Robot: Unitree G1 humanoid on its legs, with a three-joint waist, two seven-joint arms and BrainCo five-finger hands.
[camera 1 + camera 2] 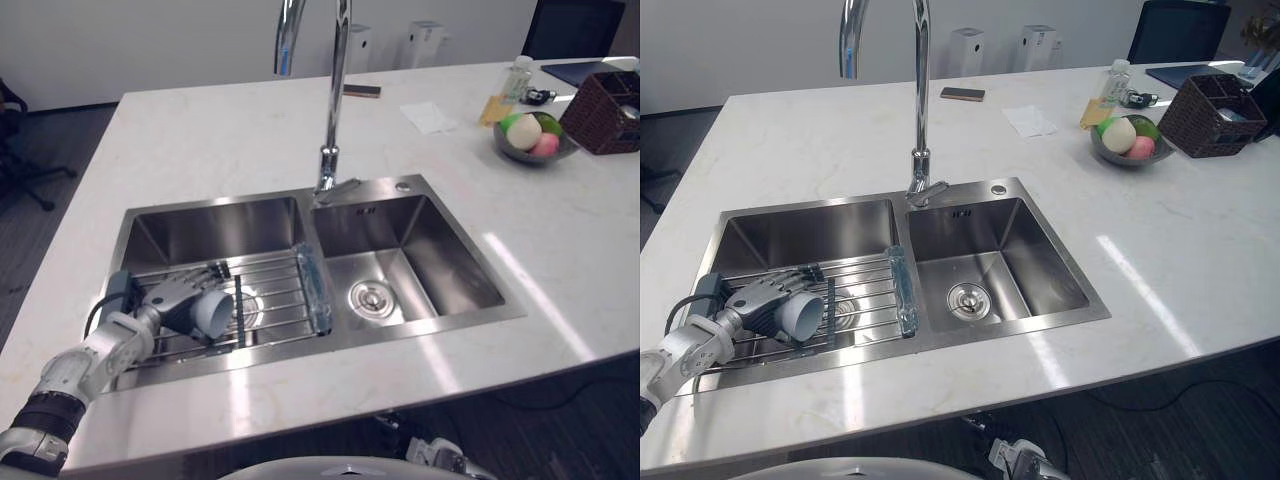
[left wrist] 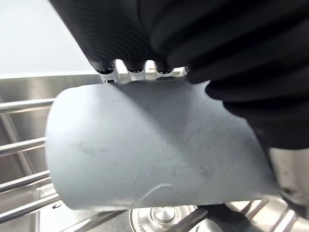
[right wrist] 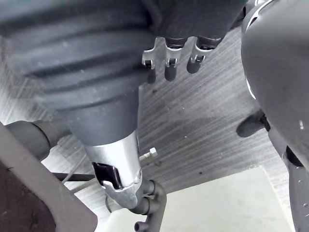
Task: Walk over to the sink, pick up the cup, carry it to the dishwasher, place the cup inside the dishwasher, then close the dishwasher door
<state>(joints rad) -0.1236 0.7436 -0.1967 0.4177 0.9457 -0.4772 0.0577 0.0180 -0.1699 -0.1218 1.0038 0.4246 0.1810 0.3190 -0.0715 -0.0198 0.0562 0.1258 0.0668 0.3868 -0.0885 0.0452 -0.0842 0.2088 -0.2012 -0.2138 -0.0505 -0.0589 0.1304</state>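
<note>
Left hand point(image 1: 172, 296) is open beside the one pale blue-grey cup point(image 1: 213, 313), tipped sideways over the single wire rack point(image 1: 275, 278) in the left basin of the two-basin steel sink point(image 1: 450, 325); right hand's point(image 3: 171, 64) fingers, can't tell.

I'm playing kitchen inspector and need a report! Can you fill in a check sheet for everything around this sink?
surface: white counter with a double sink; wire rack in the left basin.
job's things: cup turned sideways over the rack.
clutter: fruit bowl, basket, bottle, napkin and phone, all on the counter's far side.
robot hands: left robot hand open beside the cup; right robot hand hangs above the floor.
cables: nothing seen on the counter.
surroundings: tall tap behind the sink; dark chair past the counter.
</note>
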